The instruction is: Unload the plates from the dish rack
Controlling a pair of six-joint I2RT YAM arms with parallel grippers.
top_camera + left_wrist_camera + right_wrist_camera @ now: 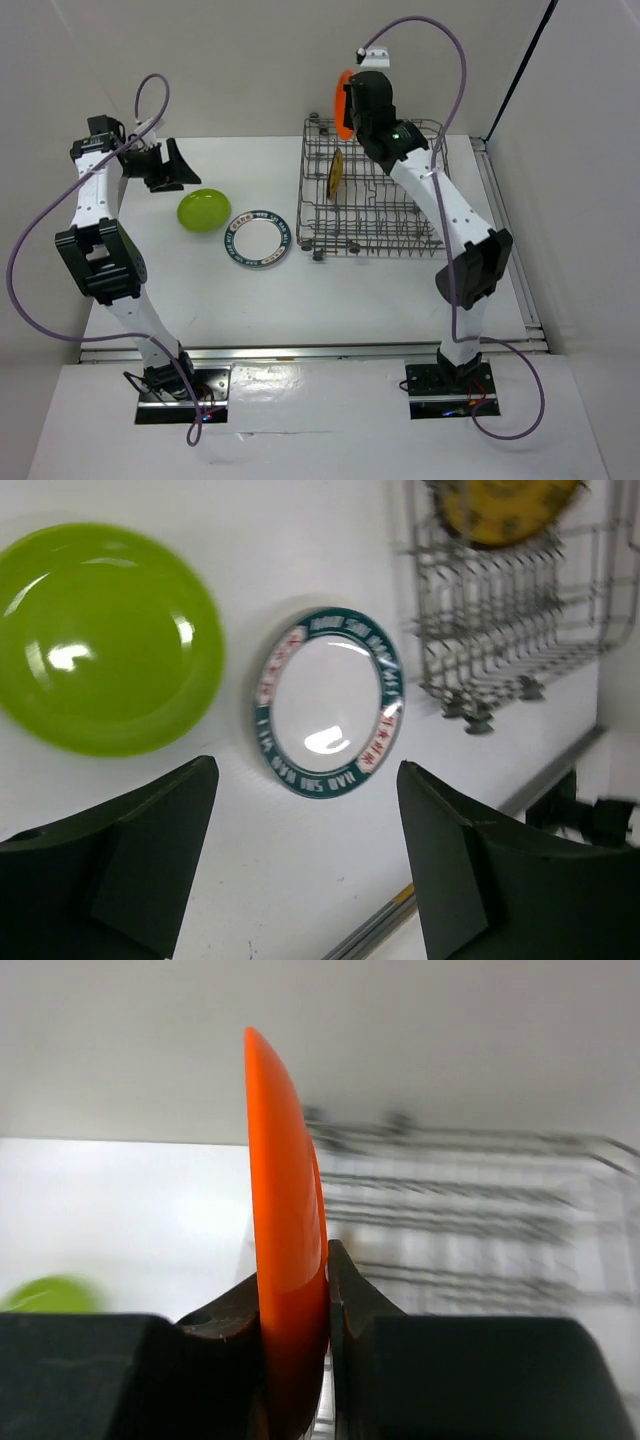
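My right gripper [352,105] is shut on the orange plate [343,103], held on edge above the far left corner of the grey wire dish rack [420,215]; in the right wrist view the plate [285,1230] stands between the pads. The amber-yellow plate [337,172] stands upright in the rack, also in the left wrist view [505,505]. The lime green plate [203,209] and the white plate with a dark blue patterned rim [258,238] lie flat on the table. My left gripper [185,165] is open and empty, above and behind the green plate [105,640]. The thin-ring plate is out of view.
White walls close the back and sides. A raised rail [505,220] runs along the table's right edge, close to the rack. The table's front edge [300,350] lies before the arm bases.
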